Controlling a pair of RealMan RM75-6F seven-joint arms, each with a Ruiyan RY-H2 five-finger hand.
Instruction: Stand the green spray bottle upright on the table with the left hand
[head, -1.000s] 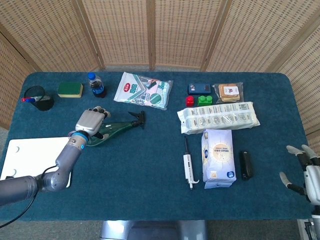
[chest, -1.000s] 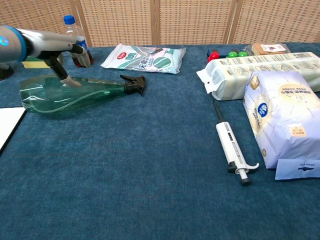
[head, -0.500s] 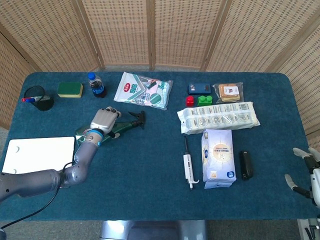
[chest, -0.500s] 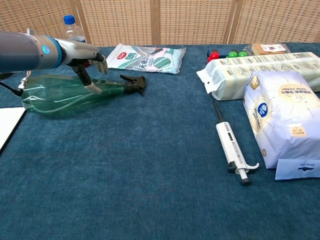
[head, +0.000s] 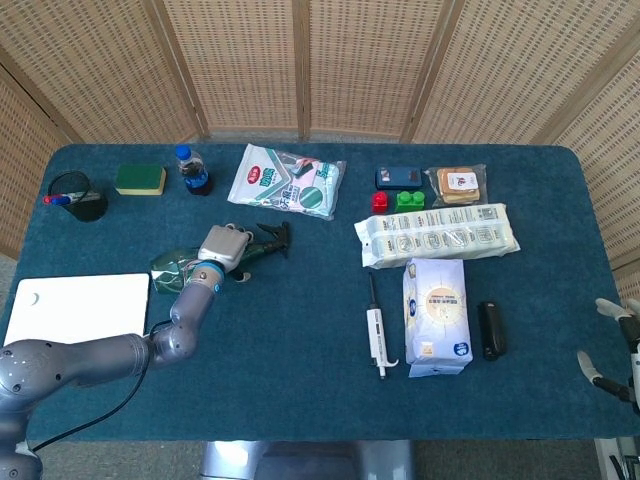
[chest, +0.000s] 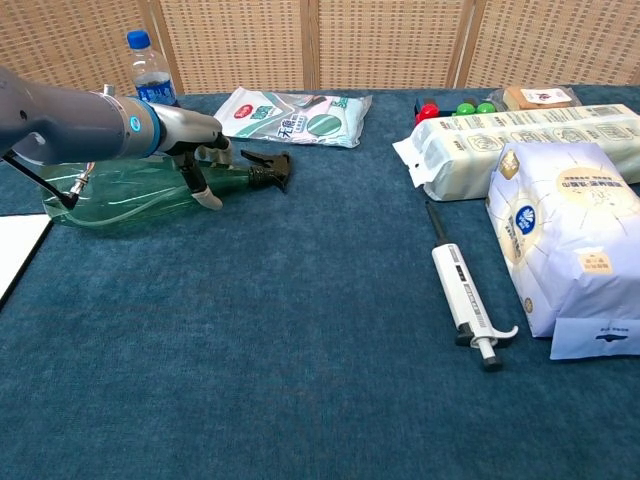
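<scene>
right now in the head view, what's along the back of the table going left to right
pen cup → sponge → small bottle → wipes pack → blue box → snack pack

A staged test setup rather than a lived-in room: a bench (head: 300, 330) covered in dark blue cloth stands before woven rattan screens (head: 300, 60). Unrelated goods lie spread across it: a pipette (chest: 465, 305), a sponge (head: 140, 179), packaged wipes (head: 287, 181) and a white paper bag (chest: 570, 235).
</scene>
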